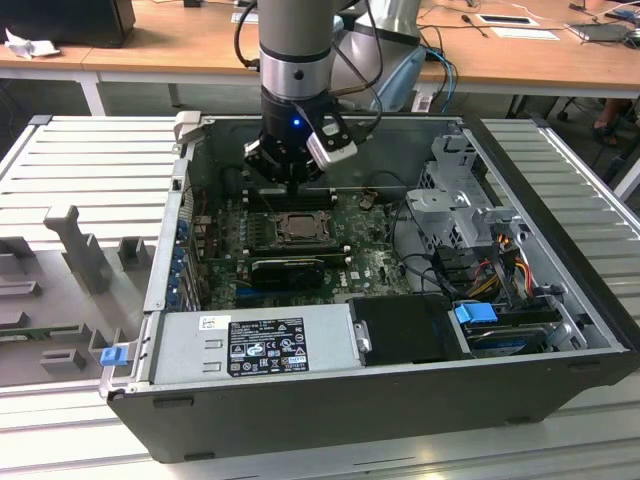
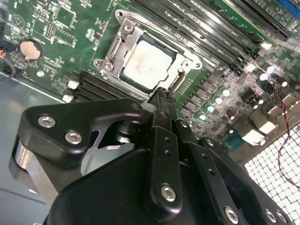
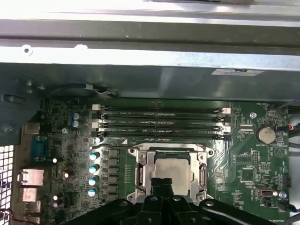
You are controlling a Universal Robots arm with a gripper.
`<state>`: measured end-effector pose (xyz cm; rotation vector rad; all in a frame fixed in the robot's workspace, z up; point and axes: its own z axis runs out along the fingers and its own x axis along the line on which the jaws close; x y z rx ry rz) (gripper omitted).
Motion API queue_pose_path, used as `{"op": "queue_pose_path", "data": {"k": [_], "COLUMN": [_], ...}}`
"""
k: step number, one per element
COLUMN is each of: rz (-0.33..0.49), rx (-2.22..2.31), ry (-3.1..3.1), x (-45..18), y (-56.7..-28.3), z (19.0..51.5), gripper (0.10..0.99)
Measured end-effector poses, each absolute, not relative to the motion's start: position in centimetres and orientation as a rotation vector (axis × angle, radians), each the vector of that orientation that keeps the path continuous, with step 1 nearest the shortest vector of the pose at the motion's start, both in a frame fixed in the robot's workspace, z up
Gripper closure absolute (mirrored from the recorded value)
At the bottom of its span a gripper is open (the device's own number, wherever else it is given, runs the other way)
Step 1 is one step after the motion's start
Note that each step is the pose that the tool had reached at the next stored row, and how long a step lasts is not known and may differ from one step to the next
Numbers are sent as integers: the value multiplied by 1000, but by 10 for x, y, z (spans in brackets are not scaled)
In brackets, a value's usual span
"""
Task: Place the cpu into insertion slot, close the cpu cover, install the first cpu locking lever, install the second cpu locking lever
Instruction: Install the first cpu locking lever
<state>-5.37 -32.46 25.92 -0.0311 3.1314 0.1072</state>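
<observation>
**Open computer case [image 1: 330,410], lying on its side on the ribbed grey bench [image 1: 80,160].** The arm [image 1: 295,50] reaches down from the far side over the green motherboard [image 3: 243,154].

The claw [image 3: 161,182] is over the insertion slot [image 1: 297,228], toward the exterior view's left of the board. Its dark fingers appear closed together, with nothing seen between them.

The cpu [image 2: 145,63] already lies flat in the slot. The cpu cover [image 3: 201,173] looks lowered around it, and the chip shows through the cover's square window. The work therefore seems to stand at the closing and locking stage.

**Doing the step well (judgement):**
- Push on metal only, either the frame's edge or a lever [image 2: 177,80], never on the chip's lid.
- Keep the stroke straight and slow, since a thin sprung rod would probably slip off smooth, narrow fingertips.
- Stay clear of the memory slots [image 3: 159,124] just beyond the far side of the slot.

**Materials and shapes:**
- Case: dark painted sheet steel.
- Power supply box [image 1: 250,345]: matte grey, at the near wall.
- Motherboard: glossy and densely studded.
- Claw: matte black links with bright screws.
- Cover: thin, silvery and stamped.
- Cpu: a pale, satin, flat square.
</observation>
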Motion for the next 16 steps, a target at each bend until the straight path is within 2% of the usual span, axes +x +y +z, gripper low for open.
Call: {"op": "queue_pose_path", "data": {"k": [16], "rz": [107], "rx": [-31], "ry": [3131], "x": [-104], "y": [-323], "z": [259], "gripper": [980]}}
